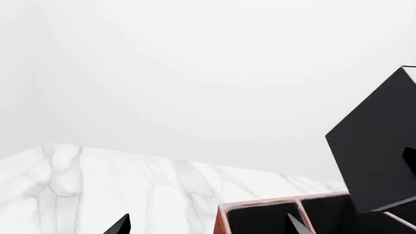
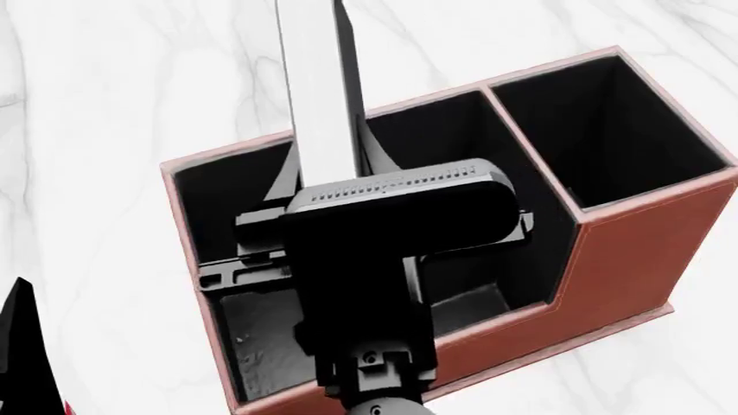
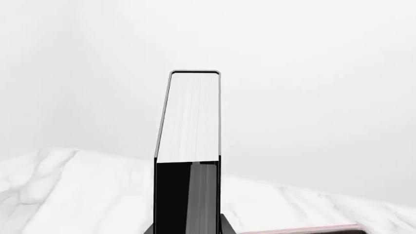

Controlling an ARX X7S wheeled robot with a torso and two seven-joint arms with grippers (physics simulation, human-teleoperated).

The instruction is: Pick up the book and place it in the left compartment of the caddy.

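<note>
My right gripper (image 2: 392, 207) is shut on the book (image 2: 317, 86) and holds it upright on end over the left half of the reddish-brown caddy (image 2: 623, 259). The book's white page edges face the head camera. A grey textured floor of the left compartment (image 2: 263, 346) shows beside my arm; the arm hides the rest. In the right wrist view the book (image 3: 192, 117) stands between the fingers of the right gripper (image 3: 188, 229). My left gripper (image 1: 208, 226) is open and empty beside a corner of the caddy (image 1: 224, 214). The book's black cover (image 1: 377, 146) hangs well to the right of that corner.
The caddy stands on a white marble table (image 2: 104, 104). Its taller square bay (image 2: 611, 130) is at the back right. A black part of my left arm (image 2: 17, 346) shows at the head view's lower left, with a sliver of red (image 2: 66, 408) beside it.
</note>
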